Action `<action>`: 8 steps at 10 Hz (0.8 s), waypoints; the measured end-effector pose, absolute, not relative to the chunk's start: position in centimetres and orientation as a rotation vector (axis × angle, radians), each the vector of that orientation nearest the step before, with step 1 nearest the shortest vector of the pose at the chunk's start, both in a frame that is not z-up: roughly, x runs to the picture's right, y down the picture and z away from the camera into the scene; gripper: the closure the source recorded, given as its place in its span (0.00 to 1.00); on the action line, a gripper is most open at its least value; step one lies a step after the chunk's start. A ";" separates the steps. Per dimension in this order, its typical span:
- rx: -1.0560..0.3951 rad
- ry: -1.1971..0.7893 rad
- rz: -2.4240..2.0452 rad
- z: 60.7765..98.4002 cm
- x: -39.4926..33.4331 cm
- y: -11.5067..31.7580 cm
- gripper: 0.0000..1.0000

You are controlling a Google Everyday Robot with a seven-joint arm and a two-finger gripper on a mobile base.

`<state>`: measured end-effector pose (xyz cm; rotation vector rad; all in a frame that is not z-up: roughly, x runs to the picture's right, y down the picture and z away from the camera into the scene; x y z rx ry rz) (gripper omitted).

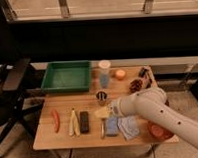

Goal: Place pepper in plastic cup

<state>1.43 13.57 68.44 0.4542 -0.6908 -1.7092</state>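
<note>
The pepper [55,120], slim and red-orange, lies near the table's front left corner. The plastic cup [104,73] stands upright at the back middle, just right of the green tray. My gripper [110,111] hangs low over the middle of the table at the end of the white arm, which reaches in from the right. It is open and holds nothing. It is well to the right of the pepper and in front of the cup.
A green tray [67,76] fills the back left. A banana [73,122], a dark bar [84,121] and a fork [102,128] lie right of the pepper. A small can [101,97], blue sponge [111,126], cloth [129,127], red bowl [159,131] and orange item [120,74] crowd the right half.
</note>
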 end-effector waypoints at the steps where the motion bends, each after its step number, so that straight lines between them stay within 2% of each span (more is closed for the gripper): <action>1: 0.478 -0.702 -1.717 68.4 0.6 13.5 0.35; 8: 0.708 -0.791 -1.751 67.3 -7.0 11.6 0.35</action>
